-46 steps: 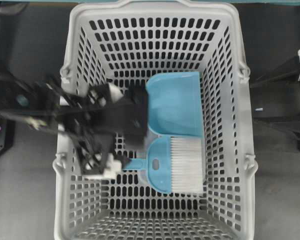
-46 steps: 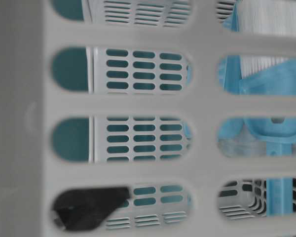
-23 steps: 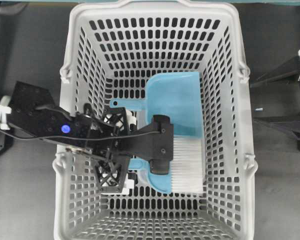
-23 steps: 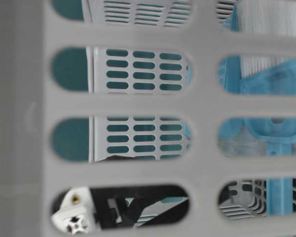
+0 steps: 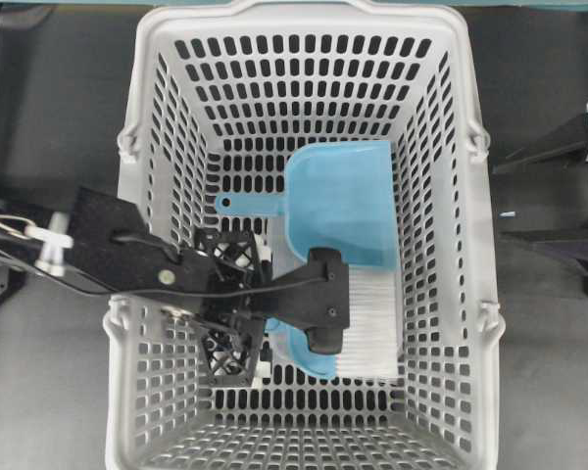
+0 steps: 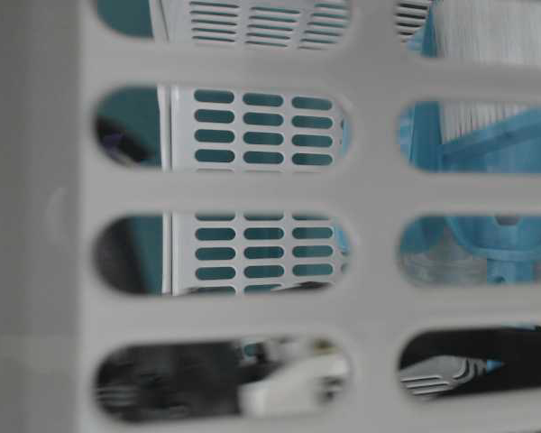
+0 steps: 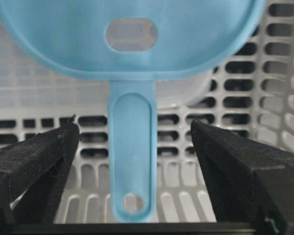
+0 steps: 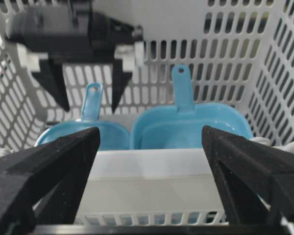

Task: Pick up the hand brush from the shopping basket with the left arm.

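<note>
Inside the basket (image 5: 142,294), toward its 5 o'clock part in the overhead view, the brush (image 7: 131,142) lies flat on the slotted floor, bristles toward 3 o'clock, handle toward 9 o'clock, with the dustpan (image 5: 343,201) touching it on the 12 o'clock side.

The step in hand looks like the approach just before the grasp. The left pincer (image 7: 132,166) has reached in over the 9 o'clock wall and sits low over the handle. In the left wrist view its two fingers (image 7: 34,161) are spread wide, one on each side of the thin handle, with clear gaps; they touch nothing and hold nothing.

The next move, as I judge it, calls for a small further drop toward the floor, then closing squarely on the handle without catching the slots beneath or nudging the dustpan.

The right pincer (image 8: 147,181) is also spread wide and empty, looking in at the brush and dustpan from the 3 o'clock side.
</note>
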